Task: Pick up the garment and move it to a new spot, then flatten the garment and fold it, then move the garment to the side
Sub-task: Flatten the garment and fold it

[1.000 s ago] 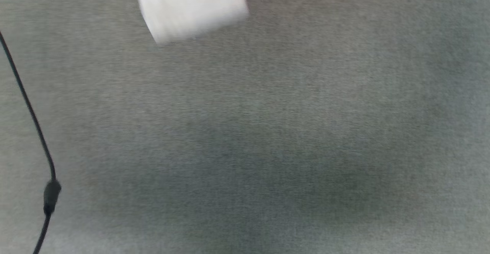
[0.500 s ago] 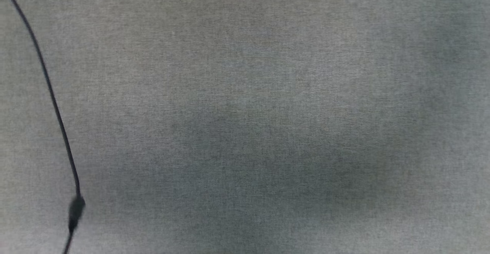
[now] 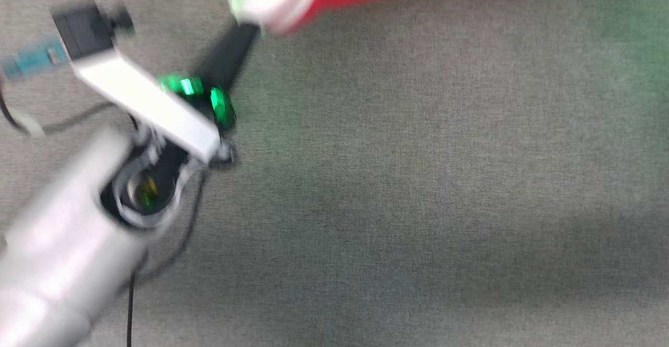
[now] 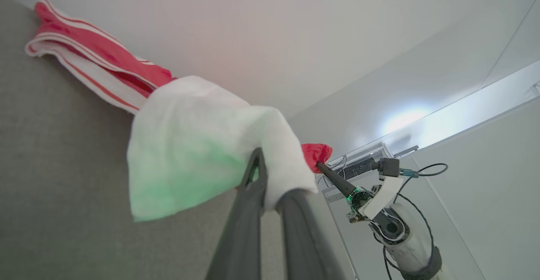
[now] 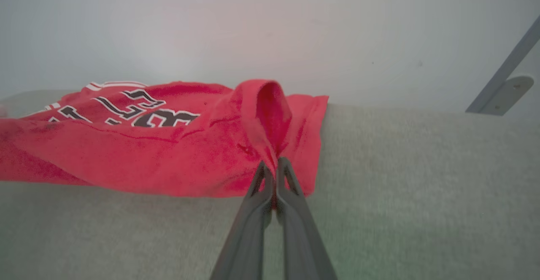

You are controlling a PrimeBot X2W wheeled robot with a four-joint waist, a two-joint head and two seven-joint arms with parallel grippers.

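1. Left gripper [image 4: 266, 174]: its two dark fingers are pressed together on the white sleeve [image 4: 198, 145] of the garment [image 5: 168, 153]. The sleeve cloth drapes over the fingertips and hangs to one side of them, tinted green on its lower part.
2. Right gripper [image 5: 274, 168]: its fingers are likewise closed tight, with a raised fold of red cloth near the garment's corner pinched between their tips. In the left wrist view it shows farther off, with a small bunch of red cloth at its tips.
3. The garment spans between the two grippers. In the right wrist view most of the red body lies on the grey fabric surface [image 3: 418, 180], with black-and-white lettering [image 5: 139, 111] facing up. The whole near edge, stretched between the grippers, stands above the rest.
4. Beyond the held sleeve, in the left wrist view, red-and-white striped trim [image 4: 80, 48] lies bunched against the grey surface.
5. The head view is blurred. The left arm's pale forearm [image 3: 62, 253] comes in from the lower left, and its fingers point toward the white sleeve at the top edge. The red body runs along that edge to the right. A thin dark cable [image 3: 129, 305] hangs beside the forearm.
6. A pale wall [image 5: 270, 27] rises behind the surface, with a grey metal bracket [image 5: 502, 94] on it at the far right.
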